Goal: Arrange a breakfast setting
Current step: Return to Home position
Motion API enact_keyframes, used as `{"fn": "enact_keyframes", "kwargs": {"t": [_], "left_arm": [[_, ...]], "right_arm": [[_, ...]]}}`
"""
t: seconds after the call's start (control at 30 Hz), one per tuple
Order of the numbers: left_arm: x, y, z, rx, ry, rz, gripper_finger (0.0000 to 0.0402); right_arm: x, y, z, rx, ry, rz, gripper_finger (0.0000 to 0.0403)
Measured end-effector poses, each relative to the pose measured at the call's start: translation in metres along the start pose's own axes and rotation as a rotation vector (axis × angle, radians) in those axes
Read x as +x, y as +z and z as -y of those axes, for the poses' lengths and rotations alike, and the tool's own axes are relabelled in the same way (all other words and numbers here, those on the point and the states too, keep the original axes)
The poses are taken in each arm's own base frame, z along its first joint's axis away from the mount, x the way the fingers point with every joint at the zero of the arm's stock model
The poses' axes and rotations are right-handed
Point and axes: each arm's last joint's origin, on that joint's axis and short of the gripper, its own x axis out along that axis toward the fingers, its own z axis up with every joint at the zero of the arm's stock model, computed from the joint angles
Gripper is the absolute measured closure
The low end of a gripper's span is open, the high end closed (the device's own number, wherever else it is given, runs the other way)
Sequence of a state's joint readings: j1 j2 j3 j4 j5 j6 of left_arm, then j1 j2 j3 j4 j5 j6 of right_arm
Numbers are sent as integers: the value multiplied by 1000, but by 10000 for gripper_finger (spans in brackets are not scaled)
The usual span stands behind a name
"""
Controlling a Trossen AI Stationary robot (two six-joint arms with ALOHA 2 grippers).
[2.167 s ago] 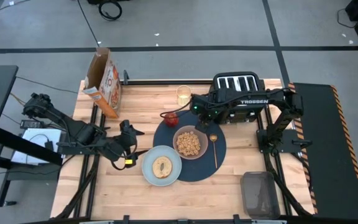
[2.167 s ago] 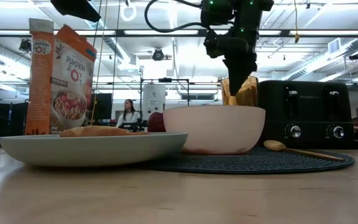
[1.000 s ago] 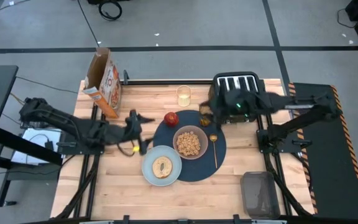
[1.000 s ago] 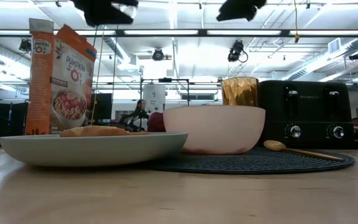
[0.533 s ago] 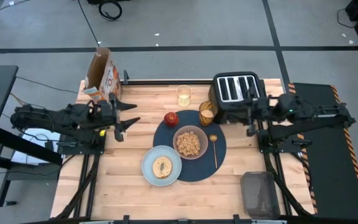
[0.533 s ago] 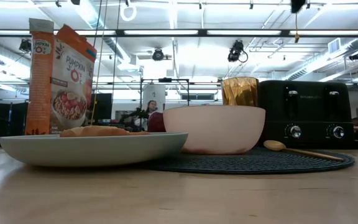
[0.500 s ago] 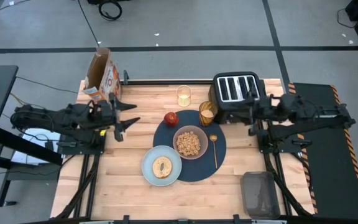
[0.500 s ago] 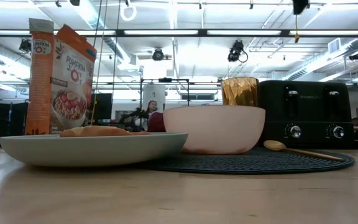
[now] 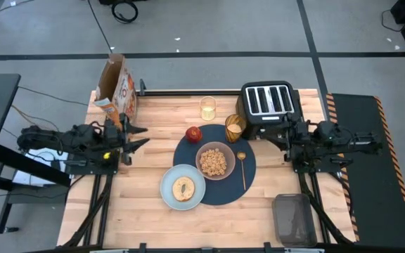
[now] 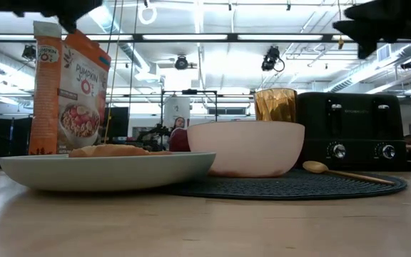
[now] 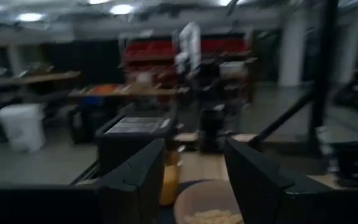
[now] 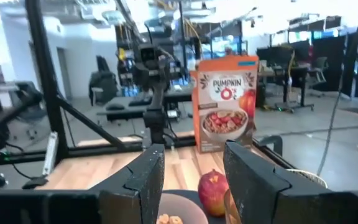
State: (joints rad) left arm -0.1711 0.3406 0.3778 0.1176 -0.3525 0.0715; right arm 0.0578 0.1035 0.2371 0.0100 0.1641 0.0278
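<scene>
High view: left gripper [image 9: 140, 136] sits at the wooden table's [image 9: 153, 225] left edge, arm folded low. Right gripper [image 9: 281, 135] sits at the right edge, beside the black toaster [image 9: 266, 100].

The big dark-blue round placemat [image 9: 227, 191] mid-table carries the tan bowl [image 9: 198, 156], red apple [image 9: 193, 133], amber cup [image 9: 234, 128] and thin gold spoon [image 9: 242, 169]. The pale-blue plate [image 9: 166, 191] with round toasted bread [image 9: 183, 187] overlaps its edge.

Low view: the orange cereal box [image 10: 77, 93] reads "PUMPKIN O's".

Wrist views: both sets of fingers [image 11: 135, 180] spread apart, empty.

orange cereal box [image 10: 68, 93] front reading "PUMPKIN", probably "O's" beneath
</scene>
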Motion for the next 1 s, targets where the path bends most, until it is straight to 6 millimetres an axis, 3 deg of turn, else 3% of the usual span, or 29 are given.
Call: {"fn": "enact_keyframes", "kwargs": {"t": [0.07,0.23,0.4,0.5,0.7,1.0], "left_arm": [[-9,-7,-3,3,-18,40,240],[-32,-33,-14,-35,40,98,306],[-24,-79,-9,-50,-30,43,391],[-24,-93,-9,-72,-76,9,391],[-23,-93,-6,-96,-232,0,396],[-23,-98,-6,-48,-229,-43,386]], "right_arm": [[-10,-4,2,3,7,25,230],[-6,-11,2,-39,-25,1,230],[0,-52,2,-6,-18,45,231],[2,-63,3,23,-43,-52,231],[4,-69,3,-4,-54,-112,231],[4,-69,3,0,-54,-112,231]]}}
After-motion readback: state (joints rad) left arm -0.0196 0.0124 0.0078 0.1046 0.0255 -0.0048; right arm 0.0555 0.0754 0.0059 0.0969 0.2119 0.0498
